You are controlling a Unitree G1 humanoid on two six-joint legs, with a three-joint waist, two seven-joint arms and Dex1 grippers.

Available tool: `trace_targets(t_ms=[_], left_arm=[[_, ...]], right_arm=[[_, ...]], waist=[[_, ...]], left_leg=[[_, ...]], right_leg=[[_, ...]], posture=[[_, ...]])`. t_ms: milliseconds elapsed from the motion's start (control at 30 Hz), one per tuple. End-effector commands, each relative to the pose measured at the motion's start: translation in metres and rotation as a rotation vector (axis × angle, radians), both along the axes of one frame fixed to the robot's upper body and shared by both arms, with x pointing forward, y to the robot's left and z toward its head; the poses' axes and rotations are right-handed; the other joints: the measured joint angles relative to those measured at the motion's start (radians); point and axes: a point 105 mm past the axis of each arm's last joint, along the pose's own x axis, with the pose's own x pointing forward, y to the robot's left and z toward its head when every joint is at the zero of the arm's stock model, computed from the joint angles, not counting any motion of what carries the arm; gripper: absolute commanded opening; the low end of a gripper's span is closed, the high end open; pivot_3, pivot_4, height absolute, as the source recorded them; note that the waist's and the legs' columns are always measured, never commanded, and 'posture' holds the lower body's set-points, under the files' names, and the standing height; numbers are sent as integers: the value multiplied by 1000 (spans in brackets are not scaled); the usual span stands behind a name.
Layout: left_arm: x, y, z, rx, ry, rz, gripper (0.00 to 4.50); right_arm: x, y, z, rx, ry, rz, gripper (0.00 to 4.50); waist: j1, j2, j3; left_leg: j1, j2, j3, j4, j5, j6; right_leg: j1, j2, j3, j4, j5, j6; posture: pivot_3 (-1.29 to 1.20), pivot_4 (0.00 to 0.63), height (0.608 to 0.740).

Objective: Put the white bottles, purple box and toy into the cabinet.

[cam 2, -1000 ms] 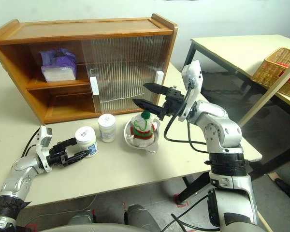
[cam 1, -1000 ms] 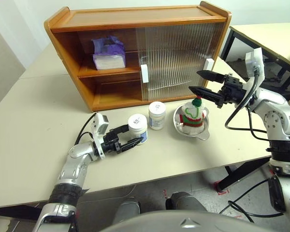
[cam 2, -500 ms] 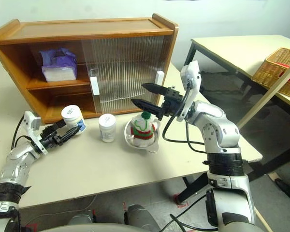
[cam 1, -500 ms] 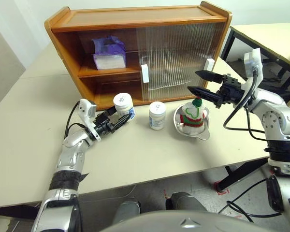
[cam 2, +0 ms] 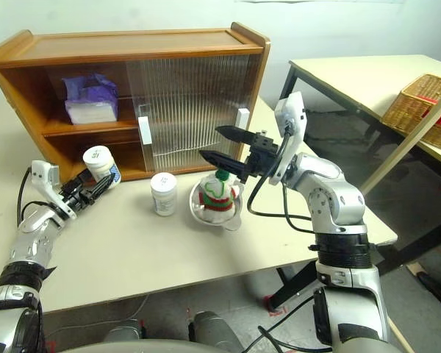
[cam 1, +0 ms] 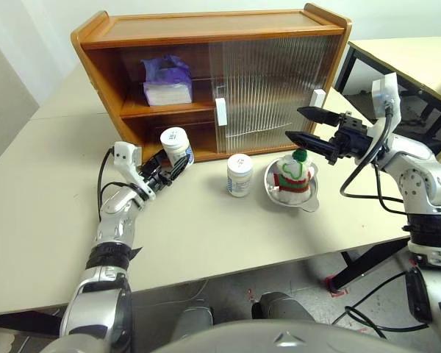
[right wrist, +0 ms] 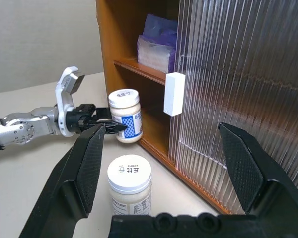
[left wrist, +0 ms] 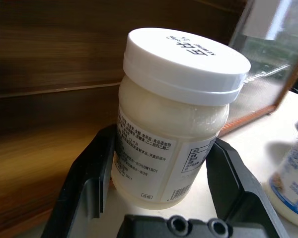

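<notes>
The left tool (cam 1: 170, 168) is closed on a white bottle (cam 1: 176, 145), with one black finger seen on each side of the jar in the left wrist view. The bottle is held slightly tilted and clear of the bench (cam 1: 51, 191), directly in front of the open left end of the cabinet (cam 1: 206, 81), at the level of the lower shelf.

The second white bottle (cam 1: 239, 175) stands upright on the bench in front of the ribbed sliding door (cam 1: 268, 88), between the held bottle and the steel bowl (cam 1: 305, 197). The toy (cam 1: 294, 175) is seated in that bowl, its red-and-green scarf visible.

The right tool (cam 1: 309, 125) is wide open and holds nothing; it hangs above and just behind the toy, its fingers pointed toward the cabinet front.

The purple box (cam 1: 165, 81) lies on the upper shelf, in the open left compartment, with crumpled purple wrapping on its top. The sliding door covers the right portion of the cabinet; two small white block handles are seen on it. A wicker basket (cam 2: 419, 99) is noted on a separate table to the right.
</notes>
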Motion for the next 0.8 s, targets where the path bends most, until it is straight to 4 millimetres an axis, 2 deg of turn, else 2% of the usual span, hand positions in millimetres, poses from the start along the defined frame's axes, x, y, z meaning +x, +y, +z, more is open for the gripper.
trace_targets(t_ms=[33, 400, 800], left_arm=[[14, 1, 13, 6, -49, 62, 3056], [38, -11, 14, -12, -39, 178, 3056], [56, -6, 0, 29, 69, 357, 3056]], right_arm=[[-2, -3, 2, 6, -6, -7, 4500], [-1, -4, 2, 5, -8, -12, 4500], [-1, -6, 3, 2, -12, -21, 4500]], waist=[[-2, 0, 0], [-13, -2, 1], [-27, -4, 3]], left_leg=[[0, 0, 0, 1, 0, 0], [0, -3, 0, 4, -1, 1], [-1, -9, 1, 5, -2, 2]], right_leg=[[1, 0, 0, 0, 0, 0], [3, 0, -1, -1, 0, 3], [4, -3, -1, -7, 3, 10]], posture=[[-170, 0, 740], [-176, 0, 740], [-192, 0, 740]])
